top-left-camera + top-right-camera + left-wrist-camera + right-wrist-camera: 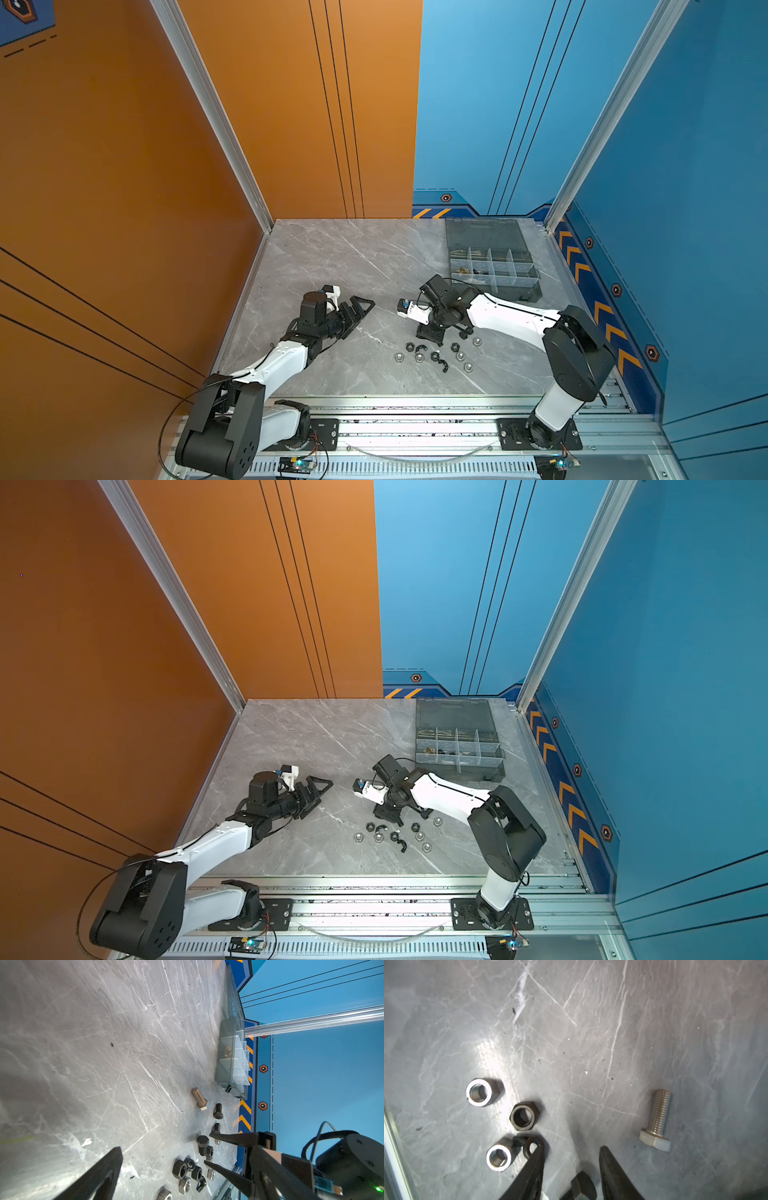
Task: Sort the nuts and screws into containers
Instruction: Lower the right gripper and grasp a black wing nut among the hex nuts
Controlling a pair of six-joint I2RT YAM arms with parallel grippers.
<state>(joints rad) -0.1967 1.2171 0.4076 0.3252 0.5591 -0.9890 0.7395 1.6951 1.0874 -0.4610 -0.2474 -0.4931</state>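
Grey marble worktop (332, 257). Loose nuts (419, 358) and screws (217, 1110) lie clustered near front edge, right of centre. Right tool (571, 1146): tips apart, either side of black bolt (583, 1183) head, gripping nothing; silver bolt (658, 1118) nearby. Left tool (361, 309): wide open, empty. Organiser box (525, 293) at far right corner, lid open.

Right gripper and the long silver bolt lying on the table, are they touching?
Apart. The right wrist view shows bare table between the right gripper and the silver bolt.
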